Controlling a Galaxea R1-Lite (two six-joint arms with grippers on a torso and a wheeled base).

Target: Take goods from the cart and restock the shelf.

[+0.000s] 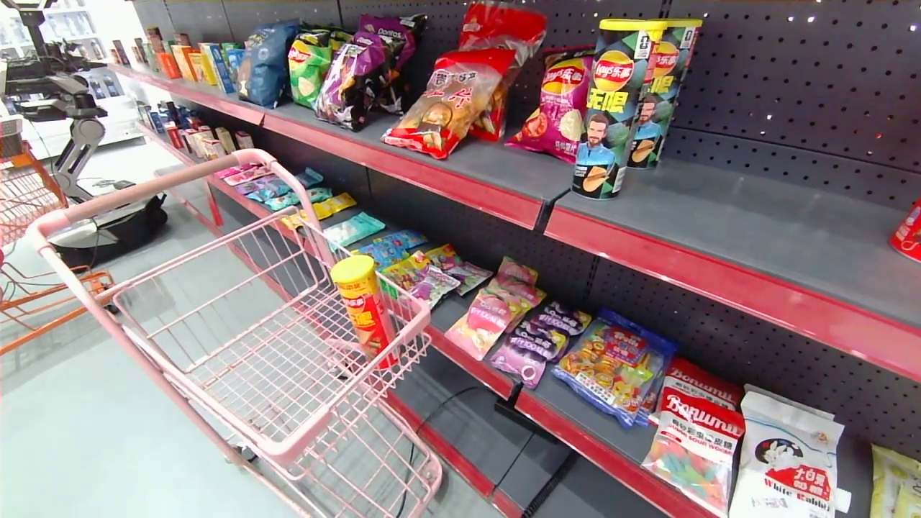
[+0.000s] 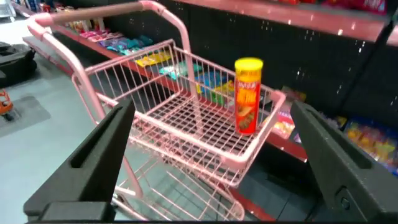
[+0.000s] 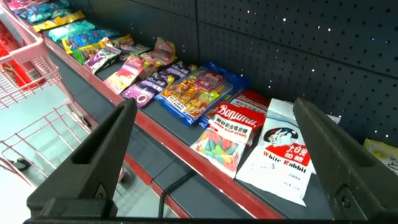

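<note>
A pink wire cart [image 1: 155,188] stands beside the shelf. One chip can [image 1: 365,309] with a yellow lid and a red-orange body stands upright in the cart's upper basket, at the corner nearest the shelf. My left gripper [image 2: 210,112] hangs open above and short of the cart [image 2: 99,71], with the can [image 2: 247,96] in line between its fingers, well beyond them. My right gripper [image 3: 214,107] is open and holds nothing, hovering in front of the lower shelf [image 3: 186,155] over its candy bags. The cart's edge [image 3: 25,56] lies off to one side.
The upper shelf [image 1: 719,223] carries chip bags and two tall cans [image 1: 611,108], with bare grey board to their right. The lower shelf [image 1: 575,439] holds flat candy bags and a white bag [image 1: 788,460]. An orange cart [image 1: 29,201] stands far left. A black cable [image 1: 460,432] trails on the floor.
</note>
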